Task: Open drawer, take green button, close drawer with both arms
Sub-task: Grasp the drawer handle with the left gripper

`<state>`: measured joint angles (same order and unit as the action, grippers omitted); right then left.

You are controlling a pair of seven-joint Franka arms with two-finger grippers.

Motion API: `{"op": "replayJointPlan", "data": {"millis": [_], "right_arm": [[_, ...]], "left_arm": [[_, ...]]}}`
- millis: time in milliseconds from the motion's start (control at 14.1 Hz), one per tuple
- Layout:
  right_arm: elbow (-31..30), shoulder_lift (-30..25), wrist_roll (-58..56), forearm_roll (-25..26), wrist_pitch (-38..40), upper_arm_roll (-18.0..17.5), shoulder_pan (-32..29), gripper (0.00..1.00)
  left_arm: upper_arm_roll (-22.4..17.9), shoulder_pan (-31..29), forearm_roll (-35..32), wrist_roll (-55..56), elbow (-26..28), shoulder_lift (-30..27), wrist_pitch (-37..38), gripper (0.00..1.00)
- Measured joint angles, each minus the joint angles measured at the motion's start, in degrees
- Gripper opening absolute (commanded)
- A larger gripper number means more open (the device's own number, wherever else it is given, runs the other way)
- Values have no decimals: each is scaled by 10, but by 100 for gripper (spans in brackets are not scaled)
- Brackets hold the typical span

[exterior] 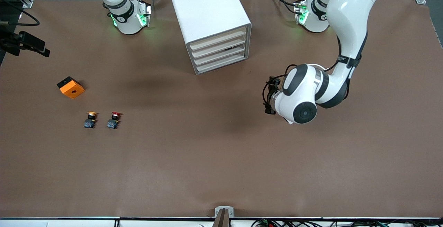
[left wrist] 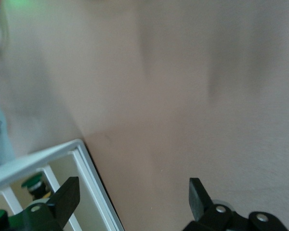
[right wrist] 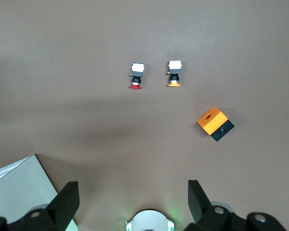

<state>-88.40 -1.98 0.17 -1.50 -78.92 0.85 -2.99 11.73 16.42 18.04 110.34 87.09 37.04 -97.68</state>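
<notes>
The white cabinet (exterior: pixel 211 23) stands near the arms' bases, and each drawer (exterior: pixel 219 52) in its stack looks pushed in. In the left wrist view a green cap, the button (left wrist: pixel 33 183), shows inside the cabinet's white frame (left wrist: pixel 82 168). My left gripper (left wrist: pixel 135 186) is open and holds nothing. It hangs over bare table beside the drawer fronts, toward the left arm's end. The left arm's wrist (exterior: pixel 297 97) hides most of that gripper in the front view. My right gripper (right wrist: pixel 133 188) is open and empty, high over the table in front of its own base (right wrist: pixel 149 222).
A red-capped button (exterior: pixel 113 119) and a yellow-capped button (exterior: pixel 90 119) lie side by side toward the right arm's end. An orange box (exterior: pixel 71 87) sits a little farther from the front camera than they do. My black right gripper juts in at that table end.
</notes>
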Motion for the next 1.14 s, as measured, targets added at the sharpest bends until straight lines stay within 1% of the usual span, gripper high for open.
{"op": "replayJointPlan", "data": {"millis": [213, 426, 710, 852, 994, 1135], "right_arm": [[0, 20, 0, 0, -1, -1, 0, 100], [0, 38, 0, 0, -1, -2, 1, 100], [0, 58, 0, 0, -1, 0, 0, 100], [0, 67, 0, 0, 0, 1, -3, 100], [0, 72, 0, 0, 0, 4, -8, 100], [0, 72, 0, 0, 0, 5, -9, 100]], "left_arm": [[1, 10, 65, 25, 0, 28, 0, 100], [1, 32, 156, 73, -1, 49, 0, 100], [2, 62, 205, 142, -1, 79, 0, 100], [2, 77, 243, 186, -1, 96, -1, 100], [2, 78, 288, 211, -1, 115, -1, 100], [2, 79, 308, 228, -1, 125, -1, 100]]}}
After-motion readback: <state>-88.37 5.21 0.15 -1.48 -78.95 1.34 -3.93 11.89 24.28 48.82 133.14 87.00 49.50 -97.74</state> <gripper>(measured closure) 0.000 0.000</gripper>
